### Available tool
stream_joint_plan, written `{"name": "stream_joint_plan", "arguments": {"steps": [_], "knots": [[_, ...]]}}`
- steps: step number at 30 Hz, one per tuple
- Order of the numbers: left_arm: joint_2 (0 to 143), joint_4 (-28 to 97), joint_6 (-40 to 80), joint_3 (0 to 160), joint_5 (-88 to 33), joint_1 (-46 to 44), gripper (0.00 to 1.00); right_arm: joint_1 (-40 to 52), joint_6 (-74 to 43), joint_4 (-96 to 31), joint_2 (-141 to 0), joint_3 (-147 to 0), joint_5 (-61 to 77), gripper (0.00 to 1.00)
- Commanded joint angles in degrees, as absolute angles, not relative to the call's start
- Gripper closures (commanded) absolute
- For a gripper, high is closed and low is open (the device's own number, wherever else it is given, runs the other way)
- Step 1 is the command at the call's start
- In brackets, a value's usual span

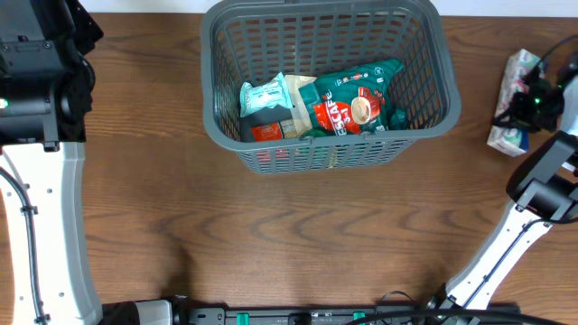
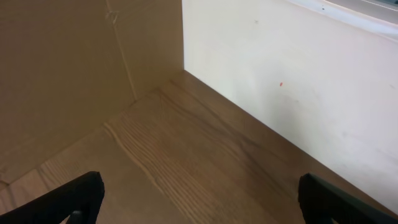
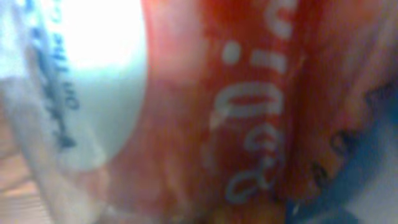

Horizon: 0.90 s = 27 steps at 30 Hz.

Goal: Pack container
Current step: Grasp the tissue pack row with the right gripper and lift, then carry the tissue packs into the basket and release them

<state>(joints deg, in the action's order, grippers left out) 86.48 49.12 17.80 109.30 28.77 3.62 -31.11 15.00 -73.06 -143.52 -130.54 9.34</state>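
Seemingly the packing is well under way, with one item left to go. At far left the left gripper (image 2: 199, 202) hangs over bare worktop (image 2: 186, 143), its jaws spread wide with nothing between them.

In the middle, by the worktop's back edge, sits the one basket (image 1: 424, 81). Three packets can be counted in it: a pale blue-and-white one (image 1: 262, 97), a red one (image 1: 266, 133) partly buried beneath it, and a green Nescafé 3-in-1 pack (image 1: 357, 108). A small green thing between them is too hidden to name.

To the right, well apart from the basket, one small packet (image 1: 517, 70) lies outside it, with the right gripper (image 1: 535, 95) right against it. That arm's wrist camera is filled with blurred red wrapper, so I cannot tell whether its jaws are closed on the packet. Judging by what is in view, this packet is the last to go in.
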Motion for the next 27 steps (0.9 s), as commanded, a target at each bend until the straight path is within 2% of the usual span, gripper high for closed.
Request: {"name": "stream_joint_plan", "arguments": {"steps": [1, 8, 14, 20, 27], "knots": [[86.48, 49.25, 17.69, 109.36, 29.82, 3.84, 0.01, -27.29, 14.2, -71.99, -130.06, -131.2, 11.86, 0.99], [86.48, 49.25, 17.69, 109.36, 29.82, 3.84, 0.01, -20.23, 16.03, -68.55, -112.88, -131.2, 11.84, 0.99], [86.48, 49.25, 17.69, 109.36, 29.82, 3.84, 0.01, -11.4, 25.36, -66.59, -101.67, -131.2, 11.84, 0.99], [86.48, 49.25, 17.69, 109.36, 29.82, 3.84, 0.01, -1.3, 34.59, -68.49, -97.56, -131.2, 11.86, 0.99], [86.48, 49.25, 17.69, 109.36, 29.82, 3.84, 0.01, 9.13, 39.46, -75.53, -98.63, -131.2, 11.94, 0.99]]}}
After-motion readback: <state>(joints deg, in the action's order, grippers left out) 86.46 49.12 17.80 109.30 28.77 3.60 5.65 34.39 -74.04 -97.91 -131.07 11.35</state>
